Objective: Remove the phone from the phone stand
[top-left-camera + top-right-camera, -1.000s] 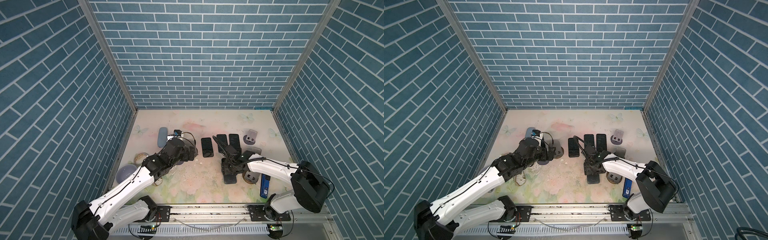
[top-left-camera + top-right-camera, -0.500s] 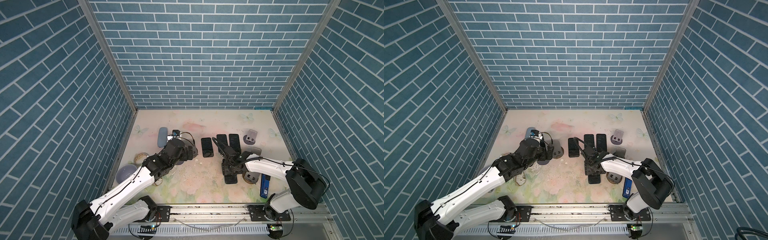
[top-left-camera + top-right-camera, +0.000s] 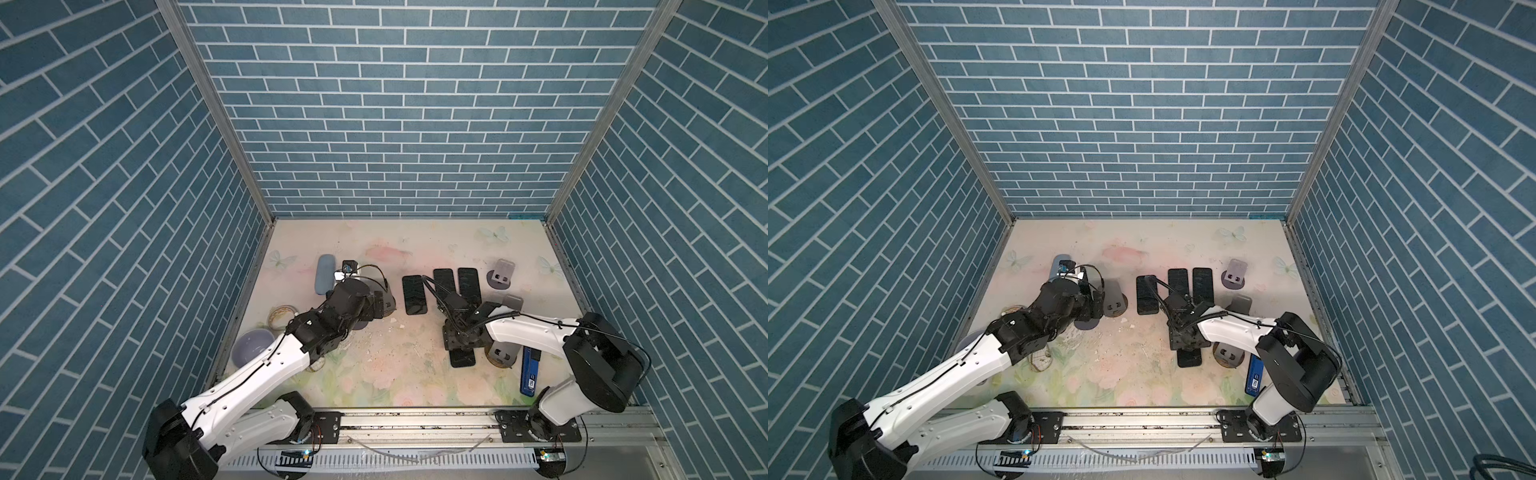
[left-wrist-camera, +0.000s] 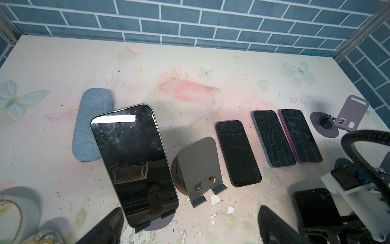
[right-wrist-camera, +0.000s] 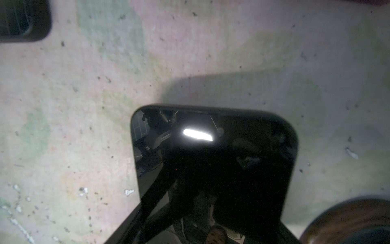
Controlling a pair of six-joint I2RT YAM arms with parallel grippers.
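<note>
Shows a dark phone (image 4: 135, 164) leaning on its phone stand (image 4: 157, 226) at the left of the desk (image 4: 63, 63), just ahead of the wide-open left end effector (image 4: 191, 213) and off-centre to it. The right end effector (image 3: 460, 345) grips a second phone (image 5: 213, 169). Might knock the phone sideways off the stand if closed from this offset

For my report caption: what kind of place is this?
Probably a robot test booth, not a home: two arms bolted to a metal rail, blue brick-print walls boxing in a small floral table, several phones laid in a row.
</note>
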